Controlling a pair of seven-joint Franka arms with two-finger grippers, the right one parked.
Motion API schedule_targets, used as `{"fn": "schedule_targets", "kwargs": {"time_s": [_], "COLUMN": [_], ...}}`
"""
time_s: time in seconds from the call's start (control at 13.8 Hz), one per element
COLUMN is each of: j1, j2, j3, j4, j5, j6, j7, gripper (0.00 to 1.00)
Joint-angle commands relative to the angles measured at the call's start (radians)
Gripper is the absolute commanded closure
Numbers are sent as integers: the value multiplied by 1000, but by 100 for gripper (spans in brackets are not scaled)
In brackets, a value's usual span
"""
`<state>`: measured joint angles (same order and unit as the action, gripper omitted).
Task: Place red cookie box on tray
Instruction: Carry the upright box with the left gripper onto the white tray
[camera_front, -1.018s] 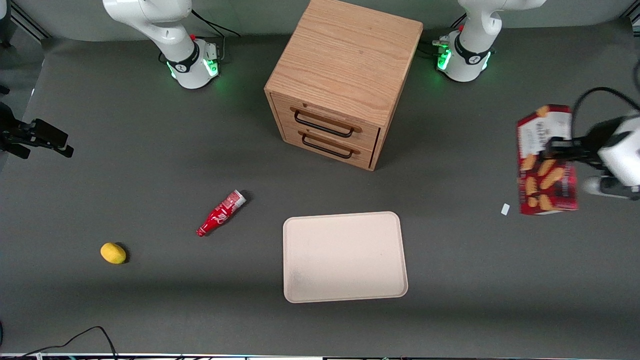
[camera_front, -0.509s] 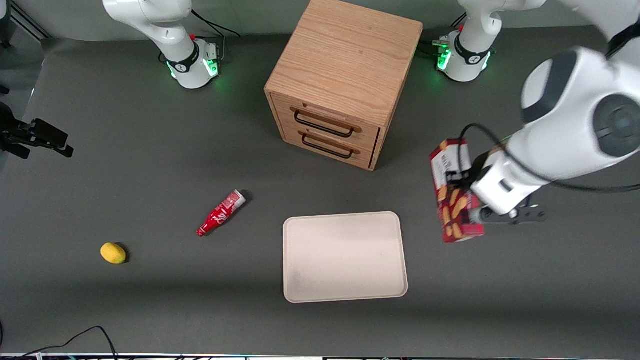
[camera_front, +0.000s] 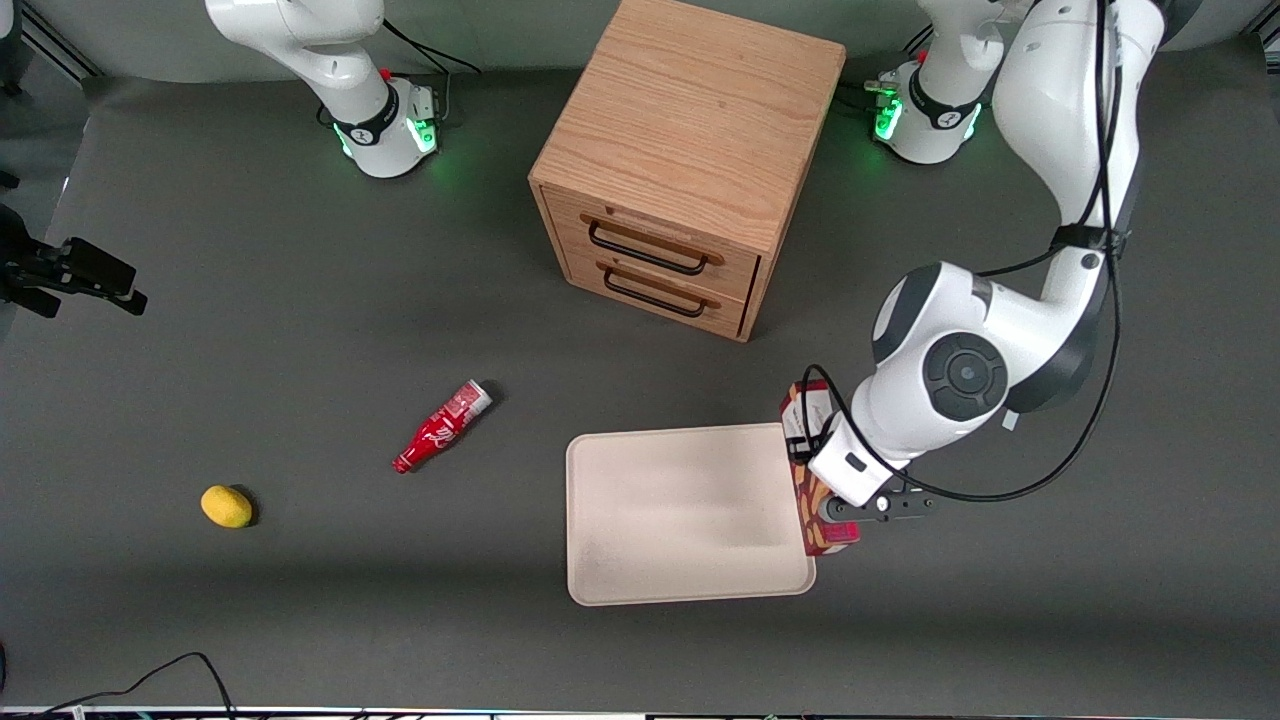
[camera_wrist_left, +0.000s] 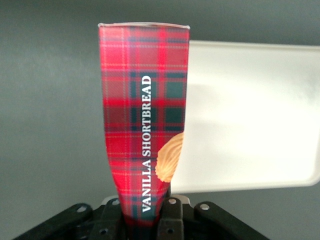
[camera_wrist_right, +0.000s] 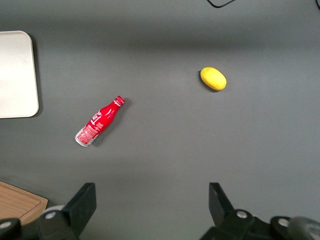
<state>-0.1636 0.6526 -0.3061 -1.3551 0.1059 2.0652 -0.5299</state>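
While the slim, dark red plaid cardboard cookie box (camera_front: 812, 470) hangs over the working-arm edge of the large flat cream-beige tray (camera_front: 680, 520), the left arm's black two-finger gripper (camera_wrist_left: 145, 212) has it clenched by one end, so the long carton sticks straight out from the wrist. In the wrist view the plaid face with its white lettering and a tan cookie picture (camera_wrist_left: 170, 157) runs away from the fingers (camera_wrist_left: 172, 220), and the carton narrows where they pinch it, so the thin card looks squeezed in, likely the price of holding a long box firmly by so little. In the front view the box is mostly hidden under the white arm, showing only a strip along the tray's raised rim; whether it is held just above the rim or already touching it I cannot tell. My read is that this is the carry-in stage, with the release not yet done: the box sits at the very edge, so a drop here could leave it straddling the rim or tipping off onto the dark grey table (camera_front: 300, 330); it needs to travel further toward the tray's middle, which is bare. The wooden two-drawer cabinet (camera_front: 690, 160) stands farther from the front camera than the tray, while the red soda bottle (camera_front: 441, 427) and yellow lemon (camera_front: 226, 506) lie toward the parked arm's end, well apart from the work.
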Motion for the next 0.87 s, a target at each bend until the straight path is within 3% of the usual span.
{"fn": "schedule_targets", "kwargs": {"time_s": [0.0,0.8], "j1": [-37,-50], "j2": [59,127], "j3": [1,4], "j4": [-1,-73], "j5": [124,233], "j6": [87,240], "j7": [-113,-173], "gripper": [100,100]}}
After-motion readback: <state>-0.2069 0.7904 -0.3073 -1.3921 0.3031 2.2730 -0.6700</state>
